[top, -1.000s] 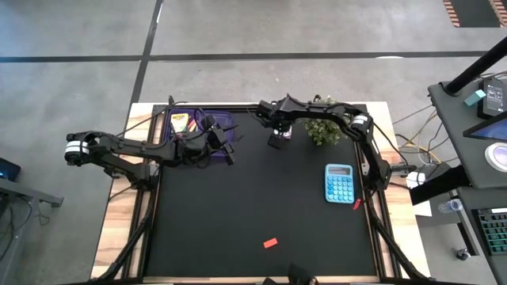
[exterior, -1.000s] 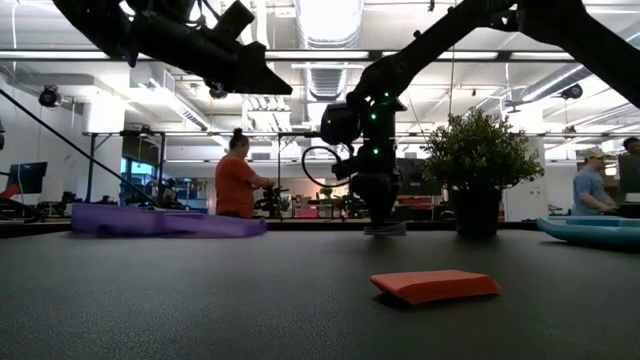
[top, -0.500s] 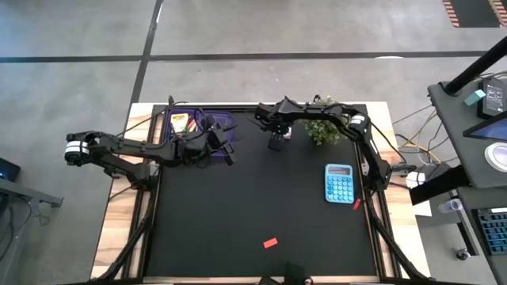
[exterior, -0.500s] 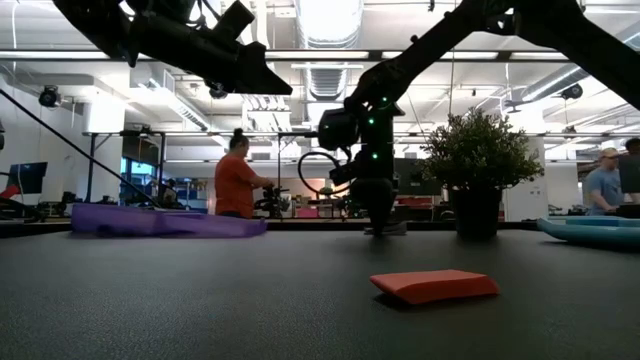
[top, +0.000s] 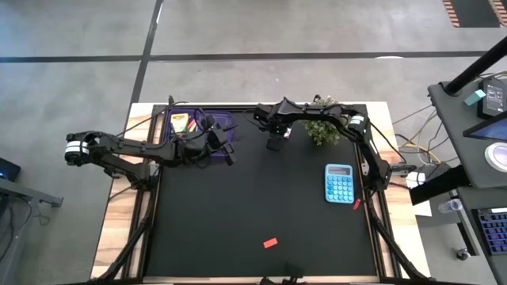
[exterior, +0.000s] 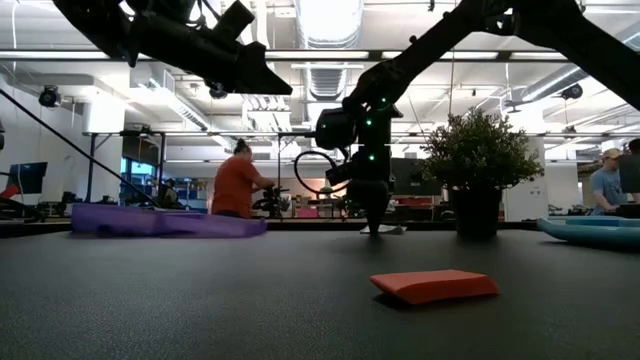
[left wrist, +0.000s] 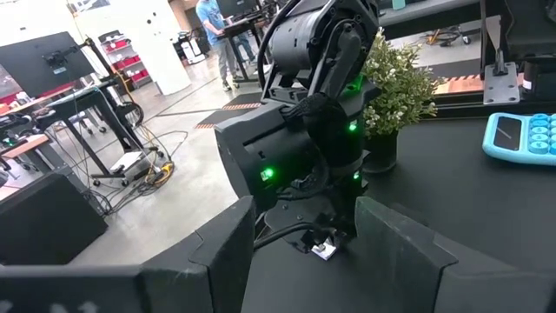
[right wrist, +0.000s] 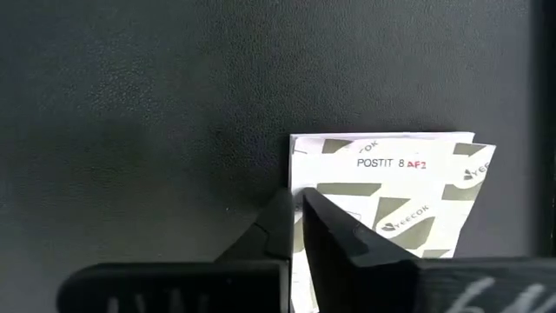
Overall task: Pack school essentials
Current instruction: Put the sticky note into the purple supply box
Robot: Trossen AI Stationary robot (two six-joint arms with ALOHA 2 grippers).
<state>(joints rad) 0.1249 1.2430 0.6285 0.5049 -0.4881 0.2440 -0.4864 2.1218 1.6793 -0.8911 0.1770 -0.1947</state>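
Note:
A white pad (right wrist: 382, 200) printed with "POSTIT" lies flat on the black table (top: 261, 198) near the far edge, left of the potted plant (top: 322, 129). My right gripper (right wrist: 295, 198) points down at the pad's edge, shut; it also shows in the high view (top: 274, 144) and the low view (exterior: 374, 230). My left gripper (left wrist: 304, 252) hovers open and holds nothing, beside the purple case (top: 207, 125) that holds the crayon box (top: 181, 123). A red eraser (top: 271, 243) lies flat near the table's near edge. My right gripper comes from above, pointing down, and its shut fingertips meet the white pad's side edge (right wrist: 300, 169) near one corner. One finger (right wrist: 339, 235) lies over the pad, the other just off it. The pad lies flat on the table. Whether the edge is caught between them cannot be told.
A teal calculator (top: 339, 184) lies at the right, with a small red piece (top: 356, 204) beside it. The plant pot (exterior: 476, 212) stands close to my right gripper. The table's middle is bare black mat. People move in the room behind.
My right gripper has shut over the white pad's edge: its fingers stood apart a second ago and now meet. It has also drifted a little toward the table's left. The pad lies where it was.

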